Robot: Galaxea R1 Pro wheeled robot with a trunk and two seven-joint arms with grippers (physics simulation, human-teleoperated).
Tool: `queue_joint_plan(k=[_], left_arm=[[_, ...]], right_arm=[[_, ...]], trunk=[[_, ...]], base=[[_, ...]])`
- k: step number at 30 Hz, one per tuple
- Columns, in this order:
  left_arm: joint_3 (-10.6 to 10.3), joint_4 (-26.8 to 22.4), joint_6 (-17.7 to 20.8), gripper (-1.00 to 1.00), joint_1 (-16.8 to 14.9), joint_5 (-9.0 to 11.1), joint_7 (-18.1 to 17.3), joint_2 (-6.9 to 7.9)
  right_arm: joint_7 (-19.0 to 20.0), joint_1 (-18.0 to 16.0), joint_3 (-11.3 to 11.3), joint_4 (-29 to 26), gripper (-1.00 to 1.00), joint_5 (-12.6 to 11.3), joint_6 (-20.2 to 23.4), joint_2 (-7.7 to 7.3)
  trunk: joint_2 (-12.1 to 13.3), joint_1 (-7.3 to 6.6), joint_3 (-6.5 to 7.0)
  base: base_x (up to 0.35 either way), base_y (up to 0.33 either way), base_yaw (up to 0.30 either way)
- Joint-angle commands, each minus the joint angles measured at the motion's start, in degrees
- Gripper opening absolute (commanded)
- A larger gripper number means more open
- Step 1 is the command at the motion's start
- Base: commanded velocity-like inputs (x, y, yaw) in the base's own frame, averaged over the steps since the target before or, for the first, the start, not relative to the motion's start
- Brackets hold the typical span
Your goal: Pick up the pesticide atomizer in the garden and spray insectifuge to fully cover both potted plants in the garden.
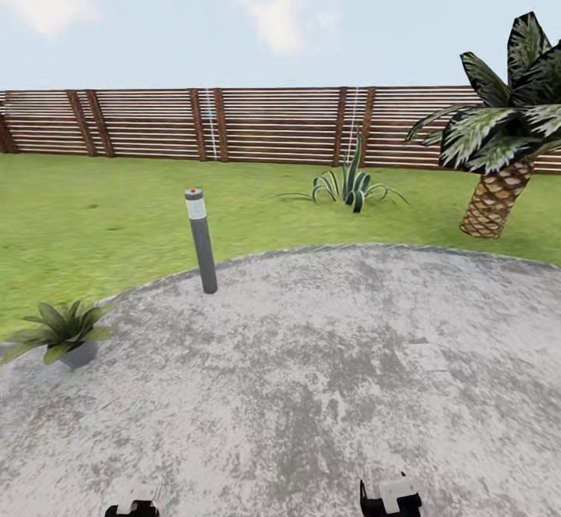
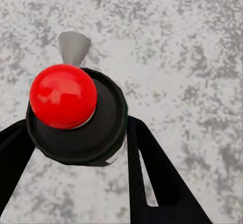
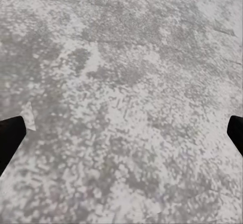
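The pesticide atomizer (image 2: 104, 127) appears end-on in the left wrist view as a dark round body with a glossy red ball on top and a grey nozzle pointing away. My left gripper (image 2: 76, 130) is shut on it, one black finger against each side, above the stone patio. My right gripper (image 3: 121, 133) is open, its fingertips far apart with bare stone between them. One potted plant (image 1: 61, 331), a low rosette in a small grey pot, sits at the patio's left edge, ahead and left of my left arm (image 1: 132, 508). My right arm (image 1: 391, 497) pokes in at the bottom.
A grey bollard light (image 1: 202, 242) stands at the patio rim ahead. A thin-leaved spiky clump (image 1: 351, 185) grows in the lawn (image 1: 101, 213), and a palm (image 1: 499, 166) stands at the right. A slatted wooden fence (image 1: 273, 123) closes the back. The stone patio (image 1: 327, 361) spreads ahead.
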Motion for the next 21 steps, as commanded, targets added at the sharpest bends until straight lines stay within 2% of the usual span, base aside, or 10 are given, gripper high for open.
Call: queue_joint_plan(k=[1,21], left_arm=[[-0.15,0.08,-0.13,-1.0,-0.05,0.49,-0.31,0.02],[-0.15,0.07,-0.13,-1.0,-0.05,0.49,-0.31,0.02]], right_arm=[[-0.6,-0.03,0.25,0.05,1.0,0.37,0.04,0.01],[-0.6,-0.03,0.25,0.05,1.0,0.37,0.04,0.01]], trunk=[[-0.02,0.02,-0.05],[-0.02,0.02,-0.05]], base=[[0.335,0.0,0.272],[0.335,0.0,0.272]])
